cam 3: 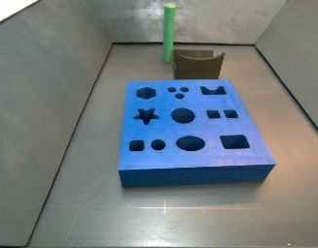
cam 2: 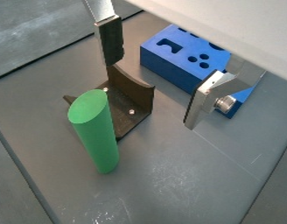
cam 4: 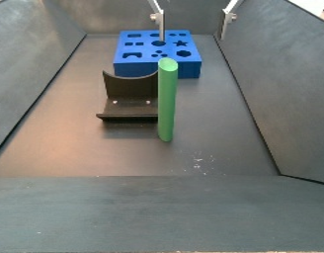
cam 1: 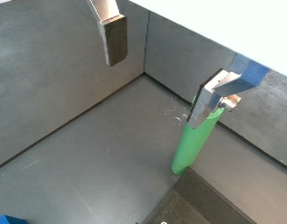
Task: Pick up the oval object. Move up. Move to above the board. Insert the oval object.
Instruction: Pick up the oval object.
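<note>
Side views show the oval object [cam 4: 166, 99] standing upright on the grey floor, free of the gripper [cam 4: 193, 12], which hangs above with its fingers spread and nothing between them.

Both side views place the green rod just beside the fixture [cam 4: 125, 97], a dark L-shaped bracket on its base plate, and well apart from the board [cam 3: 193, 130], whose blue top carries star, hexagon, round, square and oval cutouts. In a wrist view the rod [cam 2: 97, 133] stands close beside the fixture [cam 2: 129, 102], with the board [cam 2: 185, 56] beyond, and one silver finger [cam 2: 108, 38] and the other finger [cam 2: 212, 98] hang wide apart above the floor, neither touching the rod. In a wrist view the rod [cam 1: 192, 143] rises from the floor near one finger [cam 1: 212, 99].
</note>
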Available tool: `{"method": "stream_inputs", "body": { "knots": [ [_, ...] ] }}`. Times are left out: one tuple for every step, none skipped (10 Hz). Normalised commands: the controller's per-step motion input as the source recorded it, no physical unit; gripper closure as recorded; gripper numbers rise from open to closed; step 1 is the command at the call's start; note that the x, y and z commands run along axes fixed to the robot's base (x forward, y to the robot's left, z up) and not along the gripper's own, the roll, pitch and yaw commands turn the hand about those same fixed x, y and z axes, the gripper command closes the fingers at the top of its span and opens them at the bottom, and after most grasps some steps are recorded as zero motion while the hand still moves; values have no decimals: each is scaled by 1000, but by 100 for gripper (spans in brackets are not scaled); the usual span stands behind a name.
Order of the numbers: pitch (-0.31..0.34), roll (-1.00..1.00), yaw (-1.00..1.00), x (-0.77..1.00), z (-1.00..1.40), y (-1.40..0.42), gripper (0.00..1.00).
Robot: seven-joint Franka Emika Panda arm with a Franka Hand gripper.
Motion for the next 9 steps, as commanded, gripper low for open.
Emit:
{"method": "stream_inputs", "body": {
  "knots": [
    [0, 0, 0, -31, 0, 0, 0],
    [40, -9, 283, 529, 0, 343, 0],
    [0, 0, 431, 383, -140, 437, 0],
    [0, -130, 320, 511, 0, 431, 0],
    [0, -226, 123, 711, 0, 414, 0],
    [34, -199, 0, 860, -80, 494, 0],
    [147, -29, 0, 874, -454, 400, 0],
    [0, 11, -163, 523, -709, 189, 0],
    [0, 147, -157, 274, -826, 0, 0]
  ]
}}
